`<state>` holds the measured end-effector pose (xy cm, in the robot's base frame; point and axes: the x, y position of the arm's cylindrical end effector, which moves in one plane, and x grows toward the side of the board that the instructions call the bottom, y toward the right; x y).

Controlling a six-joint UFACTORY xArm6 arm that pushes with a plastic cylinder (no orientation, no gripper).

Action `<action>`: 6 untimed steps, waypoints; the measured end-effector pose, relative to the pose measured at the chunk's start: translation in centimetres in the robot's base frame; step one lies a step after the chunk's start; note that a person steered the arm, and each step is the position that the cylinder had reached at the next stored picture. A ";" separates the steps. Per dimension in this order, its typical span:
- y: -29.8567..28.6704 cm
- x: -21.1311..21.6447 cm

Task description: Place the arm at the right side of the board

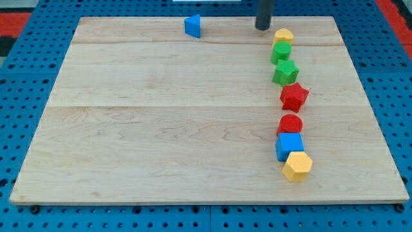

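My tip [262,28] rests near the board's top edge, right of centre, just up and left of a yellow block [282,36]. Below that block a column runs down the view's right part: a green block [280,52], a green star-like block [285,72], a red star-like block [294,96], a red round block [290,124], a blue cube [289,145] and a yellow hexagonal block [297,165]. A blue triangular block [192,26] sits alone at the top, left of my tip.
The wooden board [161,129] lies on a blue perforated table [19,77]. Red patches show at the view's top corners [13,16].
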<state>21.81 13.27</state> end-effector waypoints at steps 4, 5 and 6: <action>12.9 7.3; 13.3 11.3; 12.5 11.2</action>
